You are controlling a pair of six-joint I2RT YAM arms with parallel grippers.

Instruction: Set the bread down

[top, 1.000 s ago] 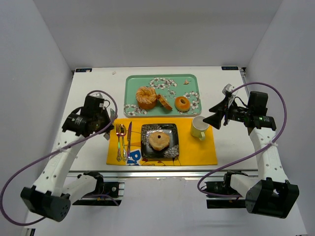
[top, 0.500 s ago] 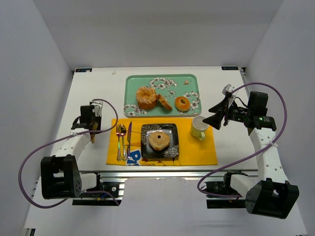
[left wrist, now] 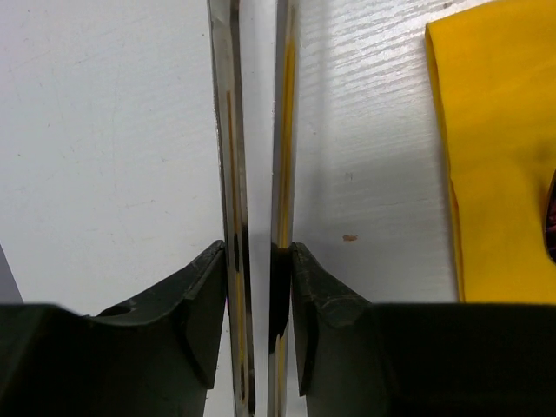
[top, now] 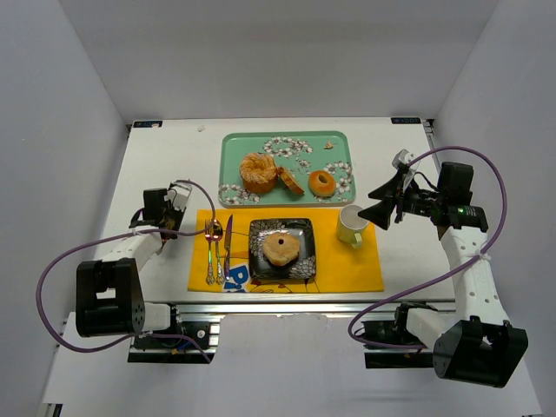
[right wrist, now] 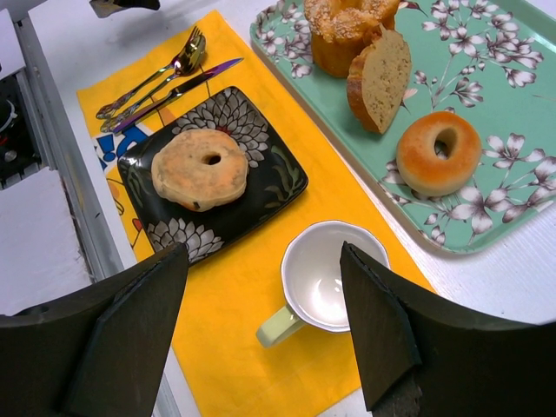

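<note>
The bread (top: 281, 248) lies on the black floral plate (top: 306, 265) on the yellow placemat (top: 347, 265); the teal tray (top: 252, 143) holds a ring pastry (top: 257, 171), a slice (top: 290, 181) and a donut (top: 322, 182); the left gripper (left wrist: 255, 35) has its fingers nearly meeting, gripping metal tongs; the right gripper (top: 372, 207) gapes wide, empty.

The left pincer (left wrist: 257, 104) runs past the bottom edge of its wrist view, but its finger ends are seen; the yellow mat (left wrist: 495, 148) to its right is cropped. Ahead of the right pincer (right wrist: 262, 261), the ridged pastry (right wrist: 347, 30) and tray (right wrist: 512, 95) are cut by frame edges.
</note>
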